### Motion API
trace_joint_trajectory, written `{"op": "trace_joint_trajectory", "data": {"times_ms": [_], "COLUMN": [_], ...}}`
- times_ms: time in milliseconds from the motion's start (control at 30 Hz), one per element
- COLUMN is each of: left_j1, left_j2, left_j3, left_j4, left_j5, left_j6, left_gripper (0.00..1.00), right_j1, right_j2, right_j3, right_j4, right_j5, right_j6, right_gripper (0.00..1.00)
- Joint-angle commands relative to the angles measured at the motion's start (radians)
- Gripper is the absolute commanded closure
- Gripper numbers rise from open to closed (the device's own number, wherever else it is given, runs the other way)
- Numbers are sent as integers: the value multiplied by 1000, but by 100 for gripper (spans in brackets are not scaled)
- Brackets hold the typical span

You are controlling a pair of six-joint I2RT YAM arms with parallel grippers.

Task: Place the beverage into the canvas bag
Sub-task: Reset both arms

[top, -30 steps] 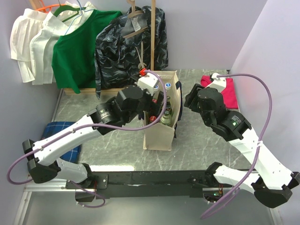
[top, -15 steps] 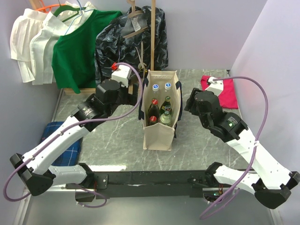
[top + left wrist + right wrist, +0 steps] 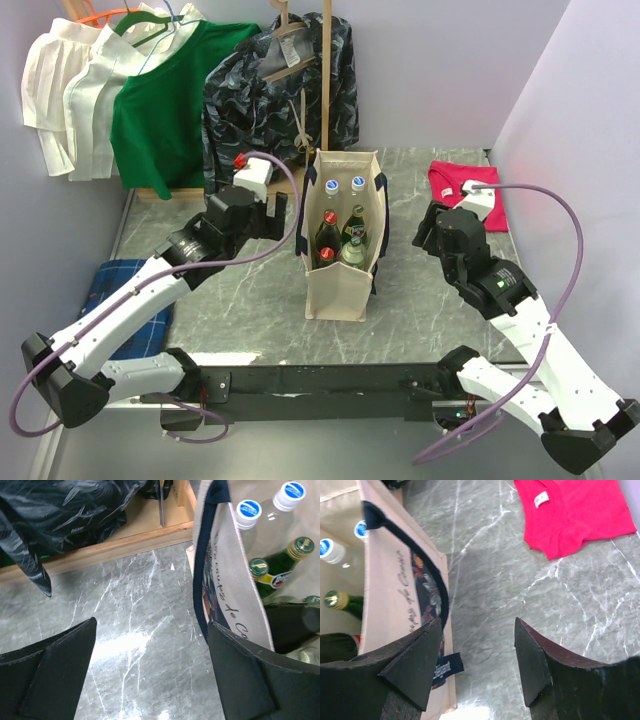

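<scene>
The cream canvas bag (image 3: 335, 295) with navy handles stands upright in the middle of the table. Inside it are several bottles: two clear ones with blue-and-white caps (image 3: 332, 186), a green one (image 3: 352, 222) and dark ones with red caps (image 3: 326, 217). My left gripper (image 3: 280, 212) is open and empty just left of the bag; the left wrist view (image 3: 150, 680) shows marble between its fingers and the bag's wall (image 3: 225, 580) at its right finger. My right gripper (image 3: 425, 228) is open and empty to the right of the bag (image 3: 385, 590), over bare marble (image 3: 477, 655).
A red garment (image 3: 465, 190) lies at the back right, also in the right wrist view (image 3: 575, 515). White shirts (image 3: 70, 90), a green shirt (image 3: 165, 100) and a dark patterned garment (image 3: 280, 100) hang on a wooden rack behind. A blue plaid cloth (image 3: 130, 300) lies at the left.
My left gripper has pulled back from over the bag's mouth to the left of the bag. My right gripper has drawn away from the bag toward the right.
</scene>
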Motion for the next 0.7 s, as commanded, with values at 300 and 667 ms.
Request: {"op": "trace_joint_trajectory", "data": {"times_ms": [300, 667], "left_j1": [67, 80], "left_j2": [-75, -90], "left_j3": [-127, -172], "left_j4": [136, 151], "left_j5": [28, 40], "left_j6": [-88, -104], "left_gripper": [4, 4], "right_j1": [-59, -64], "right_j2": [-42, -56], "right_j3": [-74, -101], "right_j4": [96, 124], "right_j5": [-71, -88], "right_j6": [-54, -69], "right_gripper": [32, 32]}}
